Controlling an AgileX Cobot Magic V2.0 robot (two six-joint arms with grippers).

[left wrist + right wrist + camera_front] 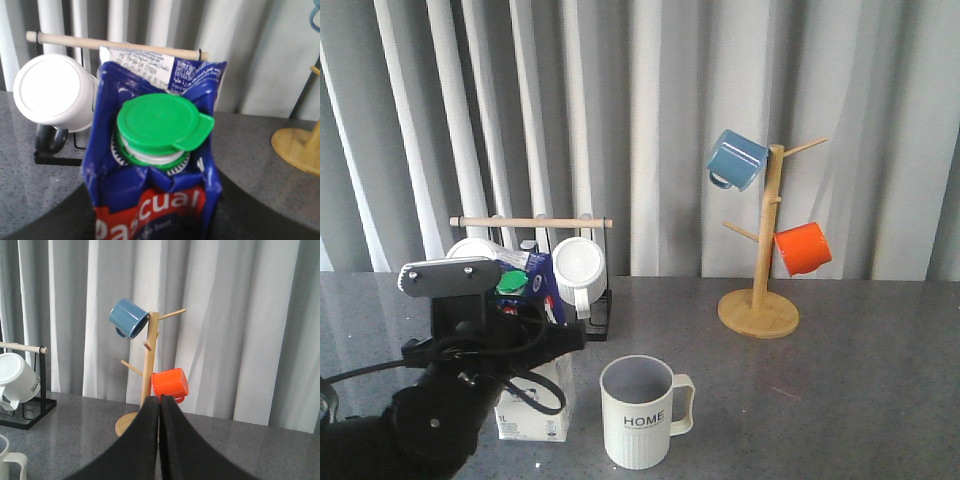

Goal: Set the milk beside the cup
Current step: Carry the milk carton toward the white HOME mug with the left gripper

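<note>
milk (155, 165) cap visible at left wrist, cup (638, 410) in front

milk (535, 405): held above the tabletop (860, 380), just beside the cup at its 9 o'clock
cup (638, 412): front centre
mug rack (582, 290): behind milk, 12 o'clock
mug tree (761, 290): 2 o'clock from cup

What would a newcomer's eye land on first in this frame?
Probably the left gripper, dark and bulky at the front left, around the milk, which is held above the table just left of the cup. Next, the blue mug and orange mug hanging on the wooden mug tree at the back right.
</note>
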